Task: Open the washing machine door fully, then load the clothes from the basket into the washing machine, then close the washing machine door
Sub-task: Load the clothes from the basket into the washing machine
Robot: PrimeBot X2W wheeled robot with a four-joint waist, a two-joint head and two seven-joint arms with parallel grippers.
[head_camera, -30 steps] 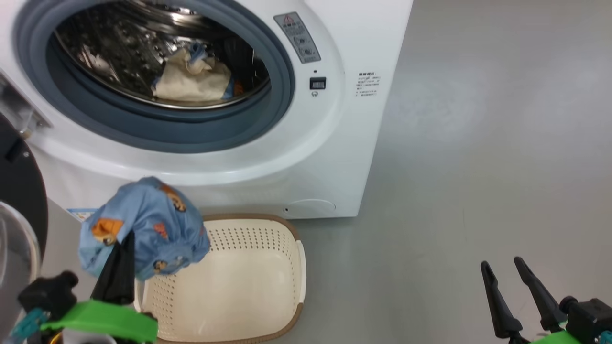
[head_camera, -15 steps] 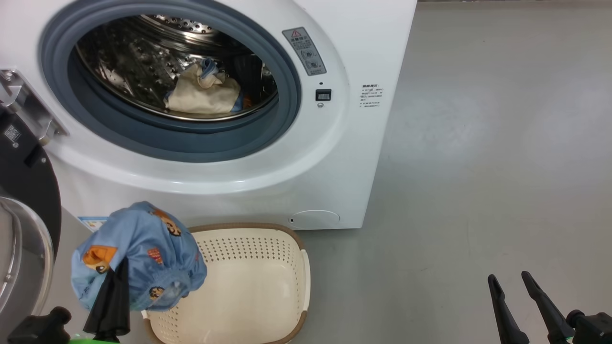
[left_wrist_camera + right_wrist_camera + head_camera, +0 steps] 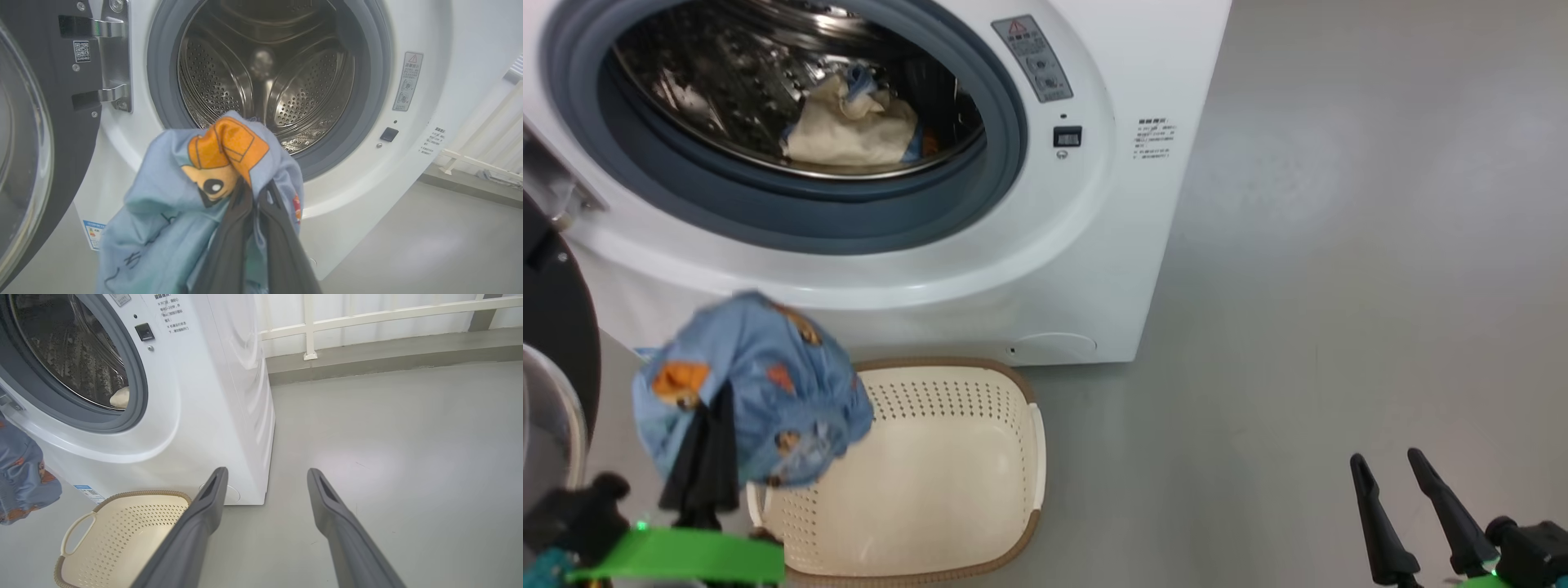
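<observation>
The washing machine stands with its door swung open at the left. A cream and blue garment lies in the steel drum. My left gripper is shut on a blue bear-print garment, held above the left end of the basket and below the drum opening. In the left wrist view that gripper pinches the garment in front of the drum. My right gripper hangs open over the floor at the right, its jaws wide apart and empty.
The basket sits on the grey floor against the machine's front, its cream bottom bare. The open door and its hinge stand left of the drum. A white railing runs behind the machine.
The head camera rose and dipped again, shifting the whole picture. The left gripper still holds the blue garment, now a little further left over the basket's end. The right gripper has stayed open.
</observation>
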